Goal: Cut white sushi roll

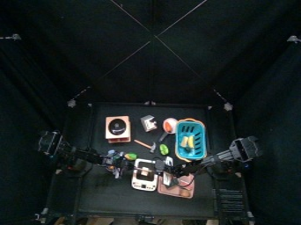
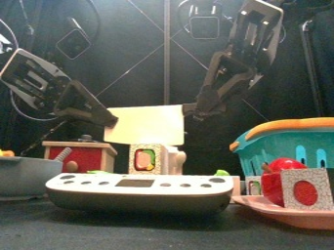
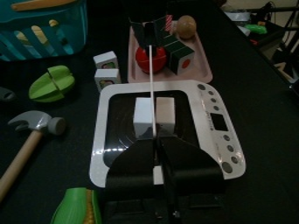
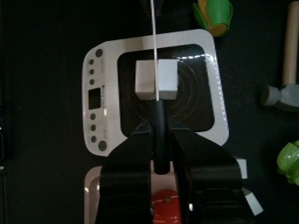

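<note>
White sushi roll [image 3: 153, 115]: rests on the white plastic scale-like board [image 3: 117, 131], raised clear of the table.
Left tool [image 3: 162, 171]: clamped on thin knife [image 3: 156, 79], blade centred on roll.
Right tool [image 4: 156, 166]: grips the same knife.

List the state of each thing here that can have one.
White sushi roll: on the scale, apparently uncut.
Knife: held edge-down over the roll.
Left gripper: fingers shut on knife.
Right gripper: fingers shut on knife.
</note>
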`<state>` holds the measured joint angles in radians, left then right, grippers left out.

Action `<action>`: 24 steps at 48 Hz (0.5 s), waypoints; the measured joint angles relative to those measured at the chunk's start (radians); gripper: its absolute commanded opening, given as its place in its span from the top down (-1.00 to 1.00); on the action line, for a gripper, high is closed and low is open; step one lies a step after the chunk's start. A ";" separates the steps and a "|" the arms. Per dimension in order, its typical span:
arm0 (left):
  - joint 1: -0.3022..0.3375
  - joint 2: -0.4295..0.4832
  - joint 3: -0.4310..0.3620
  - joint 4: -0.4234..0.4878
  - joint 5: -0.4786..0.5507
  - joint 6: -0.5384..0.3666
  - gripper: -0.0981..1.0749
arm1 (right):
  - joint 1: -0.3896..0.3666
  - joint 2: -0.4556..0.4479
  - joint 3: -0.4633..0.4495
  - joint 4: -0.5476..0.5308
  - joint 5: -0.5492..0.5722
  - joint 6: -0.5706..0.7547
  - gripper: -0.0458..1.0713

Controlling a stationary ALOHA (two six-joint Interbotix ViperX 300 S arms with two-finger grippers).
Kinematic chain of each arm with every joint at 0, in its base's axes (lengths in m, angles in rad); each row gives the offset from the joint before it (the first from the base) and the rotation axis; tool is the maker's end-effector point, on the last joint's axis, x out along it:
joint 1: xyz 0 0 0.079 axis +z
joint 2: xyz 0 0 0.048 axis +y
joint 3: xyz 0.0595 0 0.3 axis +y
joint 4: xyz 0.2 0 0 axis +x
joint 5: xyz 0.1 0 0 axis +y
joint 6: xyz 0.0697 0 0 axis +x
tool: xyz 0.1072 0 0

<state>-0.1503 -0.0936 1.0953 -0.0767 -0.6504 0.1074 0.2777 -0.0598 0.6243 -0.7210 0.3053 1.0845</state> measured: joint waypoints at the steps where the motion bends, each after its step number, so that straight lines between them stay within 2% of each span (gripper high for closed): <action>1: 0.000 0.000 0.000 -0.002 0.000 0.000 0.26 | 0.000 0.000 -0.002 0.000 0.000 0.000 0.42; 24: 0.000 0.021 -0.002 -0.002 0.002 0.000 0.26 | 0.000 0.008 -0.002 0.000 0.000 0.000 0.42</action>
<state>-0.1503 -0.0721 1.0937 -0.0782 -0.6489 0.1074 0.2777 -0.0522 0.6228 -0.7210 0.3053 1.0845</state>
